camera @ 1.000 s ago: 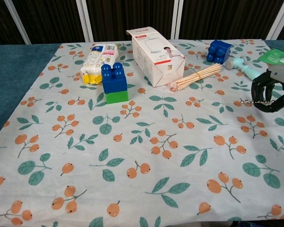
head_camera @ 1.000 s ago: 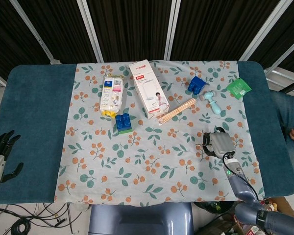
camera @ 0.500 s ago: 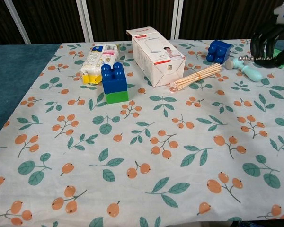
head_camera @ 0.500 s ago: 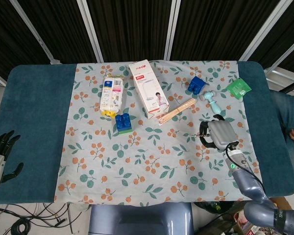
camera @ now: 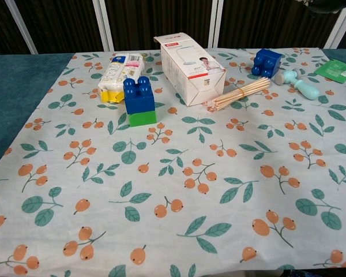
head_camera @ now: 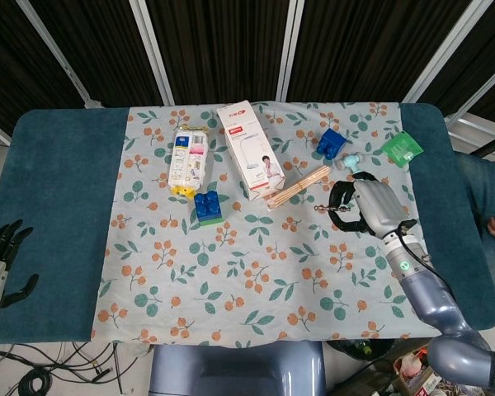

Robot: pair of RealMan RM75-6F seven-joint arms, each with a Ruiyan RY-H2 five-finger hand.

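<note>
My right hand (head_camera: 361,208) hangs above the flowered cloth (head_camera: 256,272), just below the teal toy hammer (head_camera: 359,171) and right of the bundle of wooden sticks (head_camera: 299,186). Its fingers are curled in, and a small thin chain (head_camera: 322,208) sticks out to the left from them. The chest view catches only a dark sliver of this hand (camera: 328,4) at the top edge. My left hand (head_camera: 0,260) lies at the table's left edge with fingers spread, holding nothing.
A white box (head_camera: 252,150) lies mid-back, with a snack packet (head_camera: 188,159) and a blue-and-green block (head_camera: 208,206) to its left. A blue block (head_camera: 331,143) and a green packet (head_camera: 403,148) sit at the back right. Teal table (head_camera: 58,181) flanks the cloth.
My right hand has risen and moved away from me toward the hammer and sticks, still with the chain, leaving the chest view at the top. The left hand has stayed put.
</note>
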